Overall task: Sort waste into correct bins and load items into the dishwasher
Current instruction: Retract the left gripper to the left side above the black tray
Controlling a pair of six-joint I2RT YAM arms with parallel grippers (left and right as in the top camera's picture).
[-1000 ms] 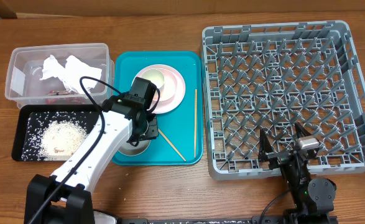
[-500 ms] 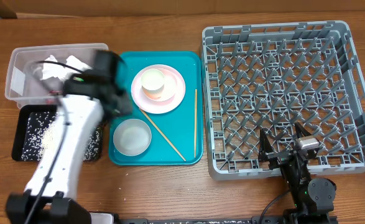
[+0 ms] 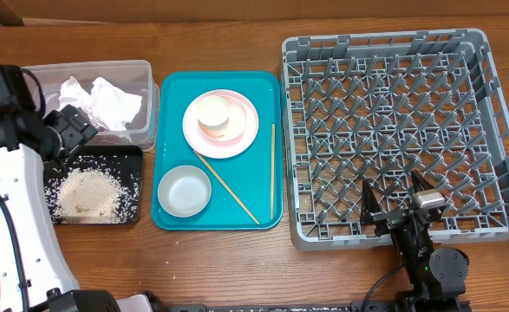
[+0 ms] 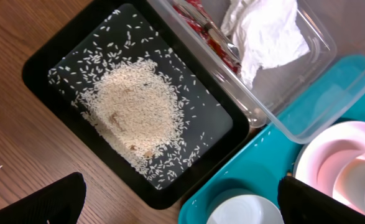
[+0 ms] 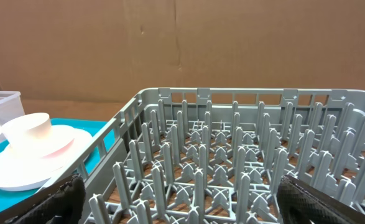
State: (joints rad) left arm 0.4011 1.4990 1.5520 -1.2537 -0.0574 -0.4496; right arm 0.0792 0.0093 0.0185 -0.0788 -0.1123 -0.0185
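Observation:
My left gripper hangs open and empty at the far left, over the edge between the clear tub and the black tray. The left wrist view shows its wide-apart fingers above that tray's rice pile. White napkins and a red wrapper lie in the tub. On the teal tray stand a pink plate with a white cup, a grey-green bowl and two chopsticks. My right gripper is open and empty at the near edge of the grey dish rack.
The rack's upright pegs stand right under the right gripper. Brown cardboard rises behind the table. The wooden tabletop runs along the front.
The left arm has swung from the bowl on the teal tray to the far left, and its jaws have opened. The right arm has not moved.

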